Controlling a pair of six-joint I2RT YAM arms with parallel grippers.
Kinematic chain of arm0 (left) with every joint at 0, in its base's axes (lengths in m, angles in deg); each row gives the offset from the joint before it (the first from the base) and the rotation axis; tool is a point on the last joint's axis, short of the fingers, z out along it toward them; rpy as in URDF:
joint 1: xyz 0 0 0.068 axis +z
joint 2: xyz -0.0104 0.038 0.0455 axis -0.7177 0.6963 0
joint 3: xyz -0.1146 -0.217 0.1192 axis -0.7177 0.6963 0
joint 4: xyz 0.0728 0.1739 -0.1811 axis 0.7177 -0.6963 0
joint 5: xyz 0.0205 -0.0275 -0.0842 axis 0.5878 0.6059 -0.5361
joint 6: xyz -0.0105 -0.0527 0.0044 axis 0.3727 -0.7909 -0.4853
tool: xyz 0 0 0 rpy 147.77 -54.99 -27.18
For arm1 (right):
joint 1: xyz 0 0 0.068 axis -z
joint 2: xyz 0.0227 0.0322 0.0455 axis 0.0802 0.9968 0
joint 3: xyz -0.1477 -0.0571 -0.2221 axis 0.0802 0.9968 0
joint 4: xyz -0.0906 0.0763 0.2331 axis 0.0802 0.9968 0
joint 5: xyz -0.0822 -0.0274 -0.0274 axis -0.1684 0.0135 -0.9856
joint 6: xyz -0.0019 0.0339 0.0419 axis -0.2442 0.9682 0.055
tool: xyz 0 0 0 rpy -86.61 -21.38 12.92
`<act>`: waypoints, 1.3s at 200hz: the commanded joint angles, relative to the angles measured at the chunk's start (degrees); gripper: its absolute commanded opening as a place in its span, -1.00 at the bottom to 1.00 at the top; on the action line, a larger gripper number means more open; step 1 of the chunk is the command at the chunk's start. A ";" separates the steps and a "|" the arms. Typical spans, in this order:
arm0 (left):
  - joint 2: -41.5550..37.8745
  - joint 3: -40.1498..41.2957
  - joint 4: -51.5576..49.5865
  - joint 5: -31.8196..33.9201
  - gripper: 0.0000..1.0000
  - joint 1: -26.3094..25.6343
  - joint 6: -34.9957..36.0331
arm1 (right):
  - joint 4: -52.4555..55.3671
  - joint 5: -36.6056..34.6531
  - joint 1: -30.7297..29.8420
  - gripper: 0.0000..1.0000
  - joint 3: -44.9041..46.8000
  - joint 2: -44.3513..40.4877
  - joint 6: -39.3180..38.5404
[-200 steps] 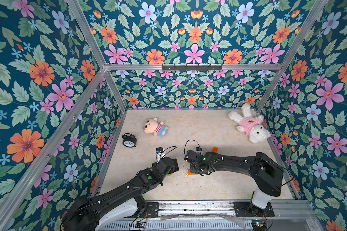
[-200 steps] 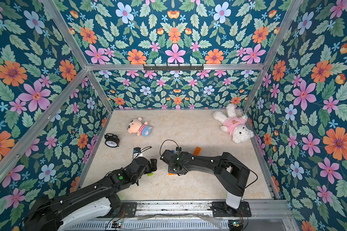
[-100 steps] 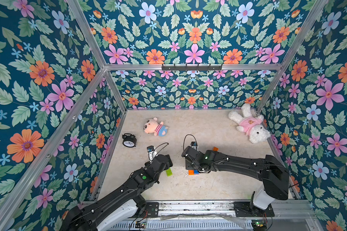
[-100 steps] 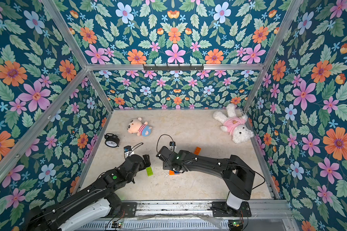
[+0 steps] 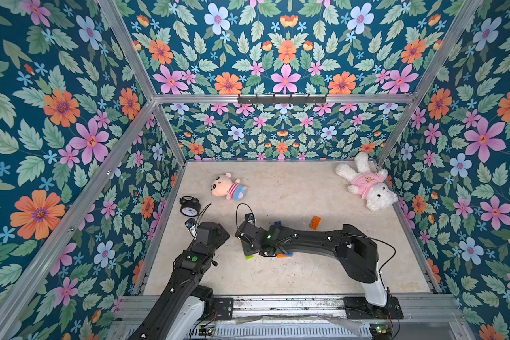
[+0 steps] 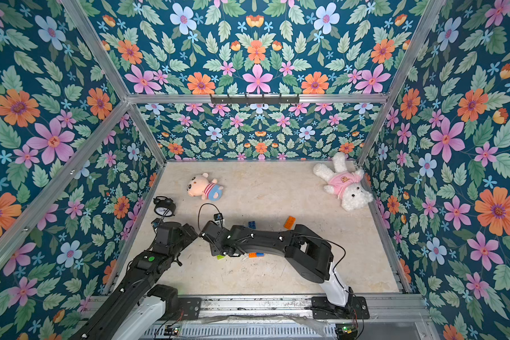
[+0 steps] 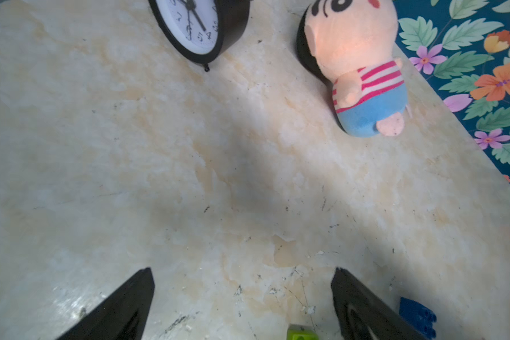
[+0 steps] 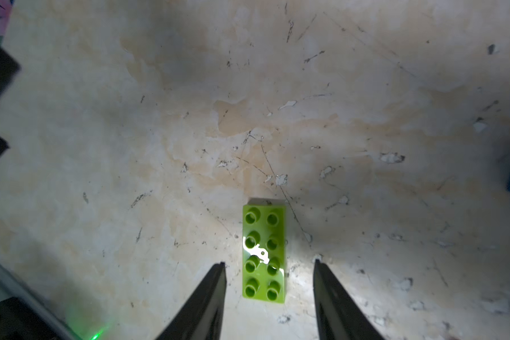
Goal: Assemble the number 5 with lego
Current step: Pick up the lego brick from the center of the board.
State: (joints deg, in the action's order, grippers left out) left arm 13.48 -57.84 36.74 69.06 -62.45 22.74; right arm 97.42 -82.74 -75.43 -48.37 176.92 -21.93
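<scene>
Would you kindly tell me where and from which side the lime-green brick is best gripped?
I'd take the lime-green brick by its two long side walls, around mid-length, coming down from above. It lies flat on the table, studs up, so the parallel sides are free. The right claw stands open astride it, aligned with those sides, not touching.

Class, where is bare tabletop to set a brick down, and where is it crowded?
Bare: between striped doll and white plush along the back; front strip between right arm and rail. Crowded: around lime-green brick, orange-blue pair, blue brick.
</scene>
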 commanded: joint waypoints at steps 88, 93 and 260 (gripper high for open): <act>-4.11 1.47 -6.99 10.87 0.99 0.27 -5.71 | 5.39 1.50 -0.53 0.08 -5.50 5.74 -2.34; -4.10 1.39 -7.15 10.98 0.99 0.29 -5.79 | 5.26 1.68 -0.53 0.07 -5.65 6.00 -2.30; -6.65 1.20 -8.09 11.46 0.99 0.50 -4.56 | 10.72 1.31 -1.05 -0.34 -4.85 9.43 -3.17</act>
State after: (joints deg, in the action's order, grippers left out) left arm 6.95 -56.44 28.36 80.95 -62.03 17.14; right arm 104.59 -84.51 -76.47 -55.49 186.04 -25.10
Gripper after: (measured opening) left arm 0.993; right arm 0.355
